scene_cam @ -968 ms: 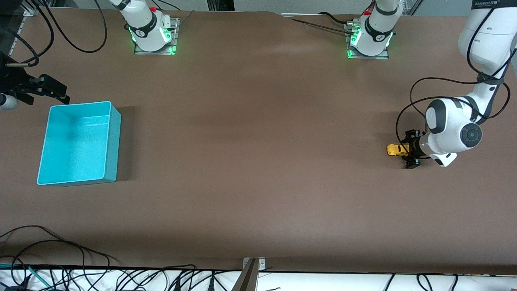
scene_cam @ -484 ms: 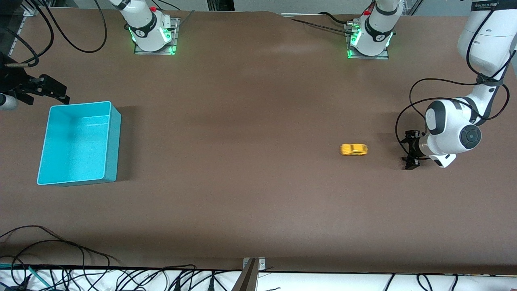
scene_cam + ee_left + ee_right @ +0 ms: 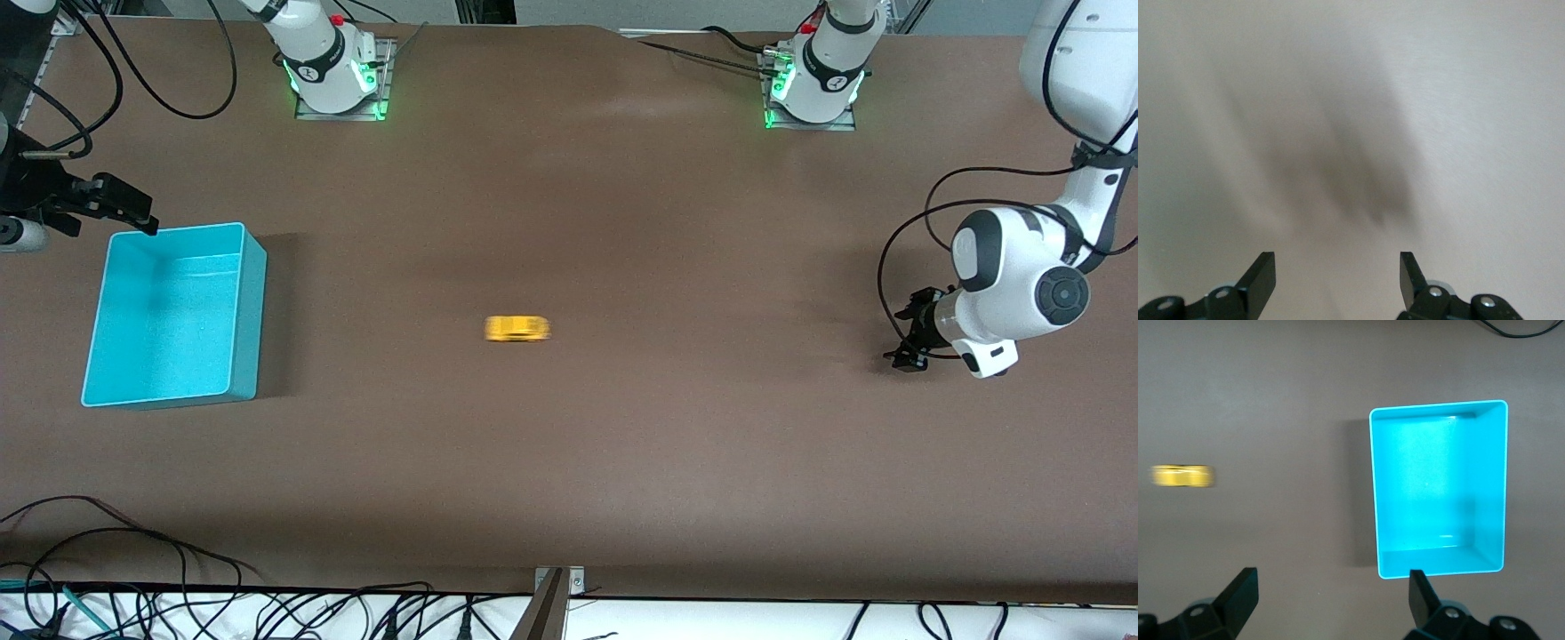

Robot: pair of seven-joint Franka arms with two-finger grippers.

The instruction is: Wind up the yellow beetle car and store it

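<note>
- Car point(image 3: 517, 329) is sliding across the bench point(image 3: 569, 462) toward the bin, now near mid-bench, between the bin and the L gripper, nothing touching it; yellow shape is smeared (details not readable). Also shows in the R wrist view point(image 3: 1183, 476), well apart from the bin.
- Bin point(image 3: 173, 313): turquoise, open top, at the R arm's end of the bench; nothing visible inside. R wrist view shows the whole interior point(image 3: 1438, 487).
- L gripper point(image 3: 909, 331): low over the bench at the L arm's end, well apart from the car. Fingers point(image 3: 1261, 277) spread apart w/ nothing between them; only bare bench and a blurred shadow under them.
- R gripper point(image 3: 120, 206): over the bench just by the bin's corner farthest from the front cam, at the R arm's end. Fingers point(image 3: 1241, 590) apart, holding nothing; arm waits.
- Cables point(image 3: 116, 569) lie along the bench edge nearest the front cam.
</note>
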